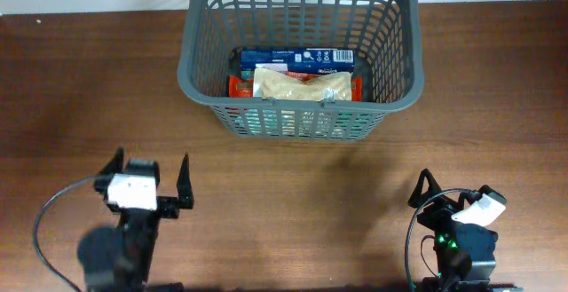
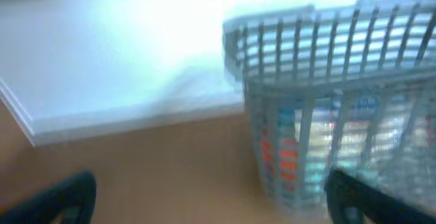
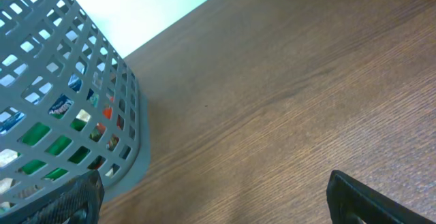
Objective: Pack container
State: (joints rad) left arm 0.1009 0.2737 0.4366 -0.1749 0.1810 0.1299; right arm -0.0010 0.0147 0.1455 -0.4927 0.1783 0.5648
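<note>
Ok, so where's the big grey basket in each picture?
Overhead: the basket sits at the top middle of the picture.
Left wrist: the basket is blurry and fills the right side.
Right wrist: the basket is on the left, cut off by the edge.
Shared landmark: the brown wooden table it stands on shows in all three views.

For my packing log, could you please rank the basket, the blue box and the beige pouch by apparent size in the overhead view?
Largest: basket.
Then blue box and beige pouch: they look similar. The pouch covers part of the box, so I cannot rank them.
</note>
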